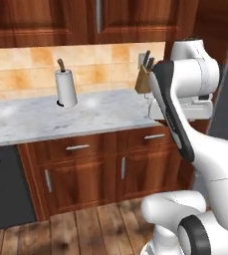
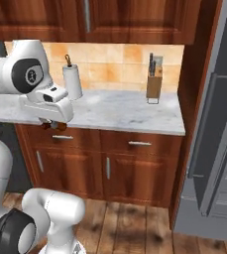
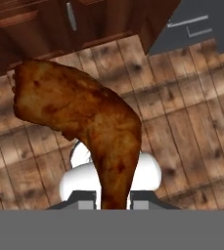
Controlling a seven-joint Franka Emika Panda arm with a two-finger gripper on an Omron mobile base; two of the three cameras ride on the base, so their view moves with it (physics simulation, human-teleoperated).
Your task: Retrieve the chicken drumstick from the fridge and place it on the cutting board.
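The glossy reddish-brown chicken drumstick point(image 3: 91, 127) is clamped between the closed two-finger gripper point(image 3: 114, 197) at the lower centre of the hand view. Wooden floor planks point(image 3: 191, 132) are seen behind it.

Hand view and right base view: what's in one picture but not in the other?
Hand view: the whole chicken drumstick close up, pinched in the shut gripper, above the wooden floor.
Right base view: the marble counter with a paper towel roll and knife block.
Both: brown wooden cabinets, the grey fridge and the drumstick, just a brown bit peeking under the hand in the right base view.
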